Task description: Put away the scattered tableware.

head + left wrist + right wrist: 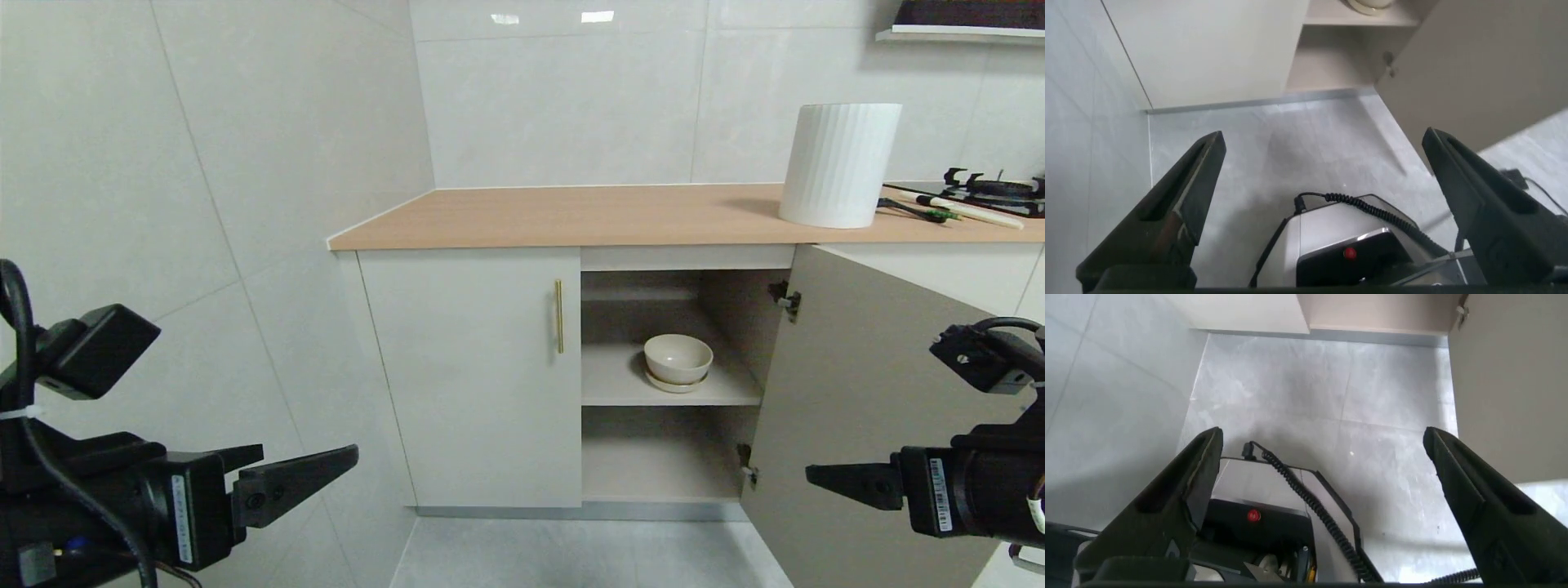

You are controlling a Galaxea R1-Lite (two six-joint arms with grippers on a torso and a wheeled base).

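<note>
**Bowl shelved, utensils out on the counter**

Both arms sit low and wide in front of the cupboard (pixel 482 367). Your left claw (pixel 1323 137) is spread wide with nothing between its fingers, just floor (pixel 1315 155) below it. Your right claw (pixel 1323 433) is spread wide and empty too.

Look at the middle shelf (pixel 620 394): the bowl (pixel 678 357) sits upright on a small plate (pixel 674 384), towards the right side of the open compartment. That pair looks put away to me.

Now the counter (pixel 571 216). Past the tall ribbed white container (pixel 839 163), just beside its base on the stove (pixel 992 189) side, lie a couple of long utensils (pixel 947 212). I can't tell exactly what they are. I'd judge them the scattered pieces left to collect.

Here's the relation that matters. They lie up and to the right of your right claw, well apart from it, and much farther from the left one. So the right arm is your nearer arm. Their long axis runs roughly along the counter, left to right with a slight slant, so you'd want the fingers closing across that line, not along it.

Watch the open door (pixel 857 392). It swings out on the right, and your right claw hangs in front of its face. Lifting towards the counter means clearing that door and the container first.
</note>
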